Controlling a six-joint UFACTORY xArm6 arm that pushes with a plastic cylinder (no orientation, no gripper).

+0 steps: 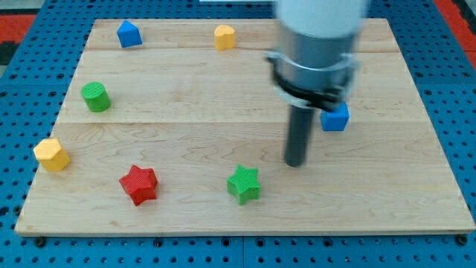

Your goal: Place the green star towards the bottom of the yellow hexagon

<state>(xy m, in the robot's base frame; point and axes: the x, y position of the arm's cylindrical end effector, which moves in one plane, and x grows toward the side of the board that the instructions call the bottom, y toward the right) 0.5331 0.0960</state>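
My tip (295, 164) stands on the table (186, 130), up and right of the green star (244, 184), near but apart.

There is no pincer, only a rod holding nothing. From the star, the yellow hexagon (51, 154) lies far left; the red star (139, 184) is between them, and the blue cube (335, 117) is up-right.

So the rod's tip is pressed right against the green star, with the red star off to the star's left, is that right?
Not quite. In the camera view my tip is not touching the green star; it stands apart, up and to the view's right of it. The red star does lie to the green star's left.
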